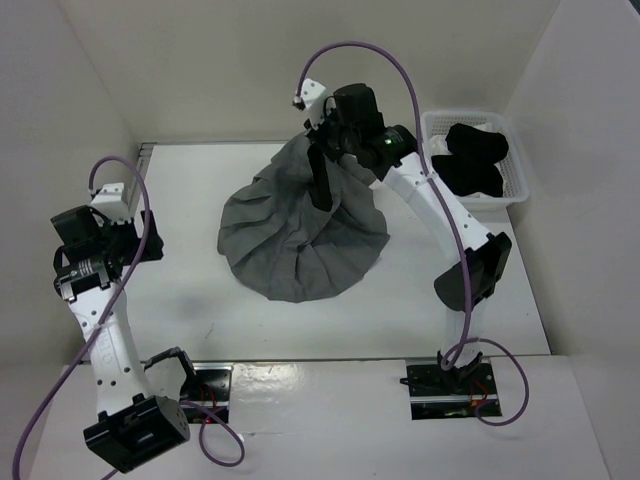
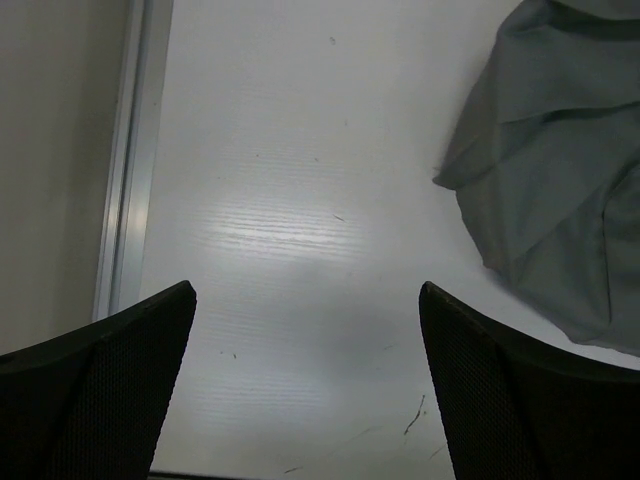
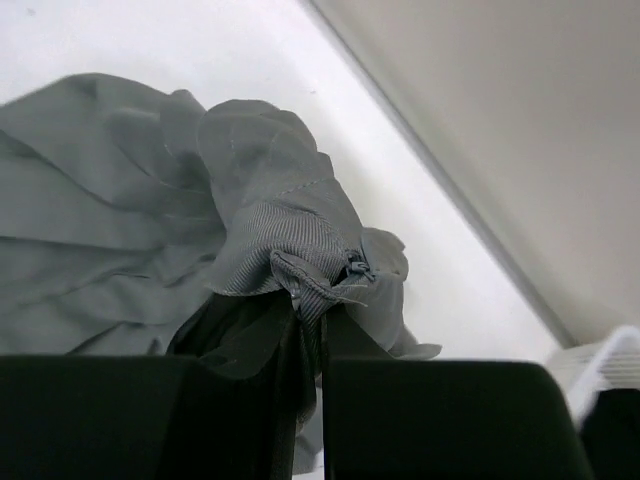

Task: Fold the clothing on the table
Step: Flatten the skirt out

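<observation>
Skirt [image 1: 300, 235] of medium-grey pleated cloth, its upper part held up off the white table [image 1: 180, 300] at the centre of the top view. Its narrow waistband points toward the upper edge of the frame and its fan-shaped hem spreads toward the lower edge — long axis running top to bottom. Right tool [image 3: 320, 335], reaching in from the right, has its fingers pressed nearly together on a bunched fold of the ribbed waistband [image 3: 290, 250]; it probably pinches more than one layer, though the wrist view does not settle this. Left tool [image 2: 305, 295] hangs over bare matte table at the left of the frame, jaws spread wide and holding nothing — the skirt's soft, creased edge lies to its upper right, well apart. The coming fold turns on one relation: the gripped waistband is the far end, the free hem the near end, and only the right arm has contact.
</observation>
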Motion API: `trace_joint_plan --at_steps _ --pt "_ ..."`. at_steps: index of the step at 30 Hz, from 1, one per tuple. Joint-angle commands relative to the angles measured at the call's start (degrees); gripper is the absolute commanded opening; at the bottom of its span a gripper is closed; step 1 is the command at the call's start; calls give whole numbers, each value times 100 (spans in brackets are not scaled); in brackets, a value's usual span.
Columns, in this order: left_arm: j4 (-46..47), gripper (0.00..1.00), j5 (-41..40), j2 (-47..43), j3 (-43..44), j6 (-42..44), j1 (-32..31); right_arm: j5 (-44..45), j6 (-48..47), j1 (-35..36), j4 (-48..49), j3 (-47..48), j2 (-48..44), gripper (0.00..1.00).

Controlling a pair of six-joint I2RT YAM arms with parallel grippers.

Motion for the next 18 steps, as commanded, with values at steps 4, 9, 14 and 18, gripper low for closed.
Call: trace_joint_plan --at_steps 4,9,14,18 --pt "-84 98 473 -182 100 270 -78 505 559 319 -1456 2449 1043 0" --pt "-31 98 359 -183 39 218 -78 186 558 1031 -840 2753 614 0" --pt "21 98 254 -183 39 165 -78 -1634 717 1138 -1409 3644 800 0" --pt "21 96 253 -183 39 165 -78 -2975 717 1138 -1719 4075 800 0"
